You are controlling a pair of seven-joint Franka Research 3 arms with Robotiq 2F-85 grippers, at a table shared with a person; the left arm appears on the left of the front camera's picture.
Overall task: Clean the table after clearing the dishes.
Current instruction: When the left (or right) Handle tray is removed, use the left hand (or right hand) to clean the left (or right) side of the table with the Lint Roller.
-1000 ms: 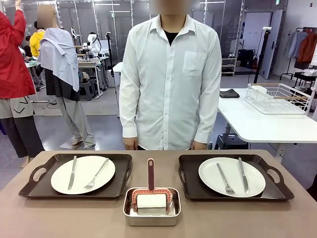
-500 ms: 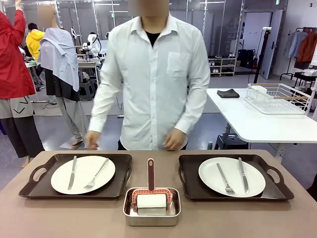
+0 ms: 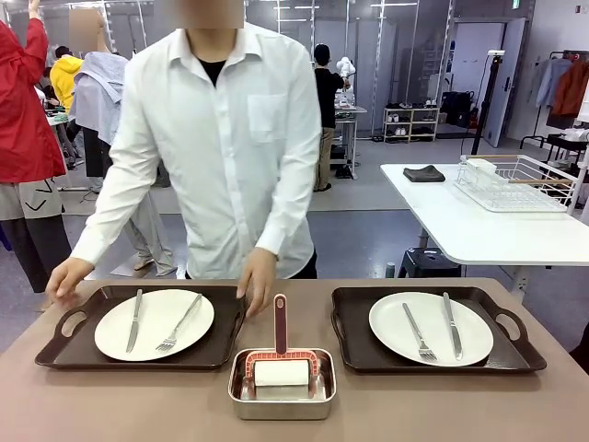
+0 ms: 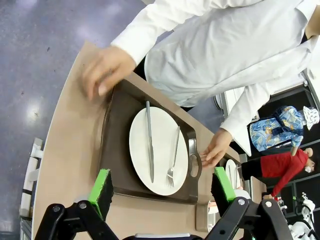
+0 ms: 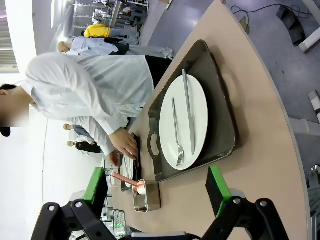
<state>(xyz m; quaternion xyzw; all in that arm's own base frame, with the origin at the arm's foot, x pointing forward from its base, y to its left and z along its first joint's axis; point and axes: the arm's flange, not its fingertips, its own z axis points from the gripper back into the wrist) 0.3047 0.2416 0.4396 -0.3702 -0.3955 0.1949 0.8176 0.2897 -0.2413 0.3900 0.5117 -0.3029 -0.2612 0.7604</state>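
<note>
On trays across the table (image 3: 138, 405): left plate (image 3: 154, 324), right plate (image 3: 430, 328), loose cutlery; person's hands (image 3: 256, 276) reaching for the left tray (image 3: 64, 354); left gripper (image 4: 162, 184) and right gripper (image 5: 155, 189) spread wide, empty. Risks: cutlery sliding off a tilted tray; collision through reaching in early.

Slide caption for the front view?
Person's hands reaching for both ends of the left tray; right tray and steel pan sit untouched.
</note>
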